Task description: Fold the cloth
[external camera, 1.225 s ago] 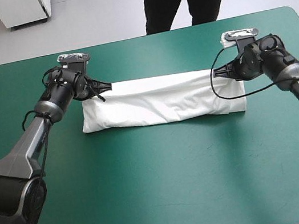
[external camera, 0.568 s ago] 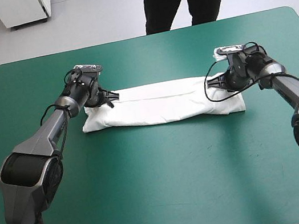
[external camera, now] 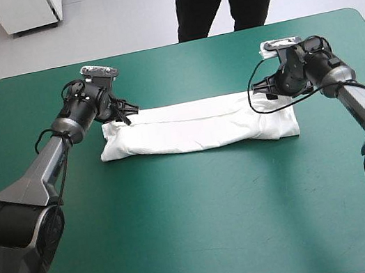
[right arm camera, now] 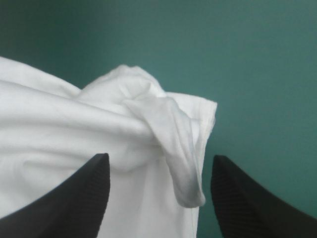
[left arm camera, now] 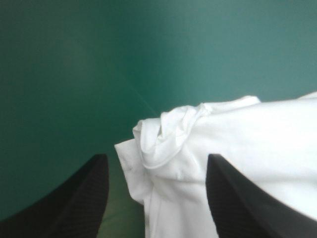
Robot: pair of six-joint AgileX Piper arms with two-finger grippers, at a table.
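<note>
The white T-shirt [external camera: 195, 128] lies folded into a long flat band across the middle of the teal-green table [external camera: 199, 232]. My left gripper [external camera: 127, 113] hovers at the band's far left corner and my right gripper [external camera: 265, 88] at its far right corner. In the left wrist view the left gripper [left arm camera: 153, 198] is open, and a rumpled corner of the T-shirt [left arm camera: 237, 144] lies loose between its black fingers [left arm camera: 74, 198]. In the right wrist view the right gripper [right arm camera: 156, 198] is also open, with a bunched fold of the T-shirt [right arm camera: 74, 124] lying free between its fingers [right arm camera: 252, 198].
The table's far edge [external camera: 173, 45] runs a short way behind both grippers. A broad stretch of teal-green cover lies between the T-shirt and the near edge.
Both grippers were shut on the T-shirt's far corners and have now opened and let go. The arms have drawn back slightly toward the far edge, and the cloth rests flat.
</note>
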